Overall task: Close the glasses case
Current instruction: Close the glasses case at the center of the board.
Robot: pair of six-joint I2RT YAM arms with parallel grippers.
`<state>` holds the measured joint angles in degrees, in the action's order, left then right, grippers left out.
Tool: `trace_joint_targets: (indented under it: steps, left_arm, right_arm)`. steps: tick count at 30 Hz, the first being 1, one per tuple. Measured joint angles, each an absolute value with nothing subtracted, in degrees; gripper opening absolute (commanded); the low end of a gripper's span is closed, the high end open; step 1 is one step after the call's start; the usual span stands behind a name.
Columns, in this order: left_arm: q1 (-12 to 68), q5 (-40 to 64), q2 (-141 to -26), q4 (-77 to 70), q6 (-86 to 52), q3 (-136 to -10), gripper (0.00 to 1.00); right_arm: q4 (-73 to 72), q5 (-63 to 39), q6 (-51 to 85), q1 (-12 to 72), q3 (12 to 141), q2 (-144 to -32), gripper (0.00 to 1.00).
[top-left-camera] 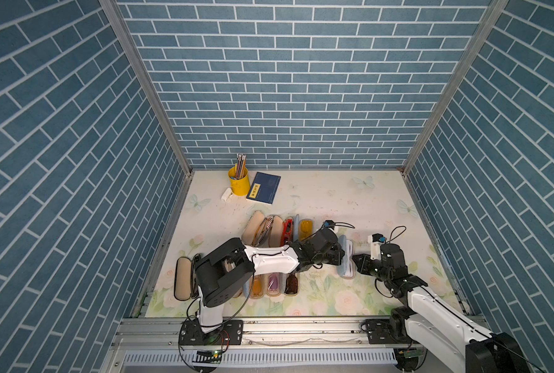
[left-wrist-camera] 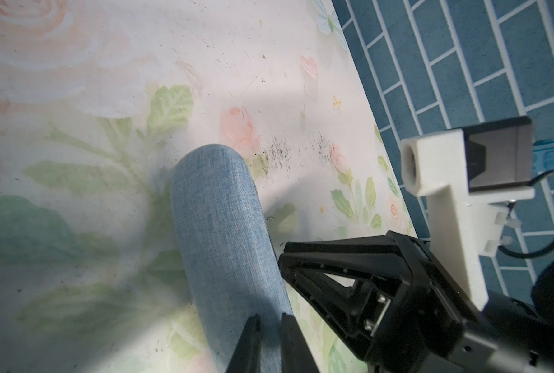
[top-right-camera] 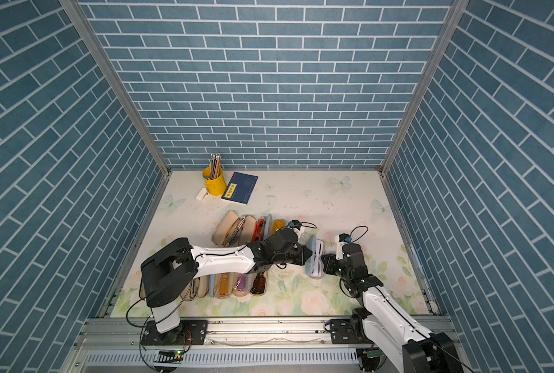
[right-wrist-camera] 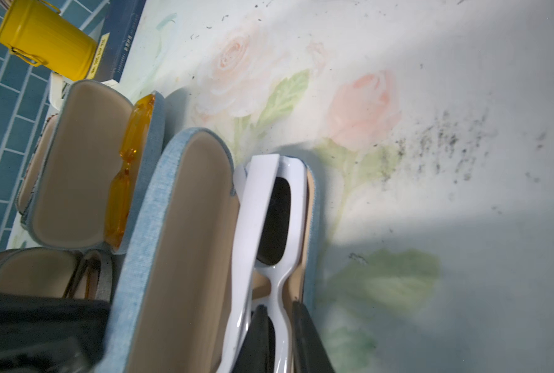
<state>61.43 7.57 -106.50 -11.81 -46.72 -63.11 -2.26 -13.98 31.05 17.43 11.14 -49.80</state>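
Behind the lid (right-wrist-camera: 185, 226) of the denim glasses case (right-wrist-camera: 312, 210) the clenched left gripper (left-wrist-camera: 270, 326) is placed; the right gripper (right-wrist-camera: 280, 319) is at the white sunglasses in the case.

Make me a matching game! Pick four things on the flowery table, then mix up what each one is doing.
Things:
1. yellow metal bucket
2. dark blue book
3. white plastic sunglasses
4. light blue fabric glasses case

What it is doing:
A. open, with its lid up
B. holding pencils
C. tucked inside a case
D. lying flat beside the bucket

Pairs: 1-B, 2-D, 3-C, 4-A
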Motion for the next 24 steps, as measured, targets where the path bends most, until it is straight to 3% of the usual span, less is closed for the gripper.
trace_joint_targets:
  steps: [6, 15, 24]
  left_arm:
    - [61.43, 7.57, -106.52, -11.38, -46.57, -63.42, 0.16]
    - [61.47, 7.99, -107.66, -11.27, -46.39, -64.75, 0.16]
    - [61.71, 8.80, -109.47, -11.42, -46.06, -67.16, 0.16]
  right_arm:
    - [-1.74, -12.86, 31.07, 17.39, 11.62, -52.99, 0.15]
    - [-3.16, -12.78, 31.46, 17.34, 11.55, -54.43, 0.00]
    - [-4.12, -12.51, 31.48, 17.19, 10.85, -54.54, 0.00]
